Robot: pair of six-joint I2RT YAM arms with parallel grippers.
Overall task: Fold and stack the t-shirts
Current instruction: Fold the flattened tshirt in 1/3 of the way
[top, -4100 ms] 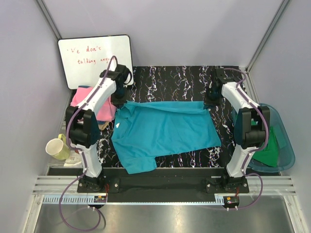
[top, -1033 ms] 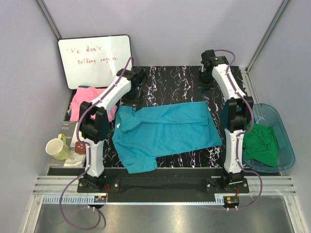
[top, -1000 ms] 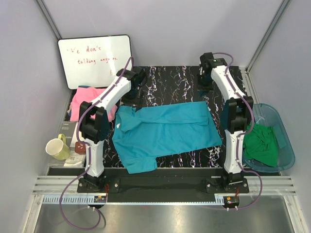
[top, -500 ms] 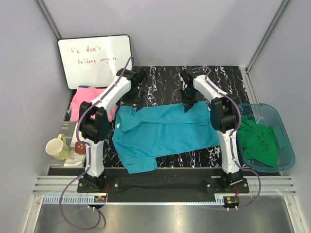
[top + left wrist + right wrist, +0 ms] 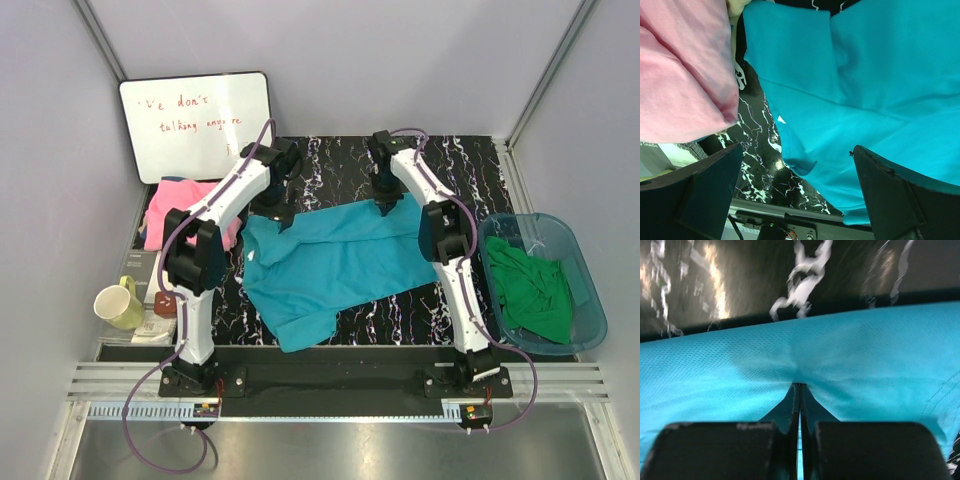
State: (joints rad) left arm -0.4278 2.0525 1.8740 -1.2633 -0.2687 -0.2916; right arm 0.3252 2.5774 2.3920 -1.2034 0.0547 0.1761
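Pinching the far hem of the teal t-shirt (image 5: 340, 260), the right pincer (image 5: 800, 390) has its fingers closed tight on a small ridge of cloth, in the upper middle of the overhead view. The left pincer (image 5: 796, 150) hangs wide open above the shirt's left side, gripping nothing. The shirt lies at the centre of the bench (image 5: 340, 165), spread out but skewed and rumpled, with a sleeve trailing toward the lower left and its far side folded over in a long strip.

By my reading, the task is early. The pink t-shirt (image 5: 170, 212) sits at the left edge, and whether it is neatly folded cannot be told. The green t-shirts (image 5: 535, 295) lie crumpled in the blue tub (image 5: 592, 322) at the right, not yet handled.
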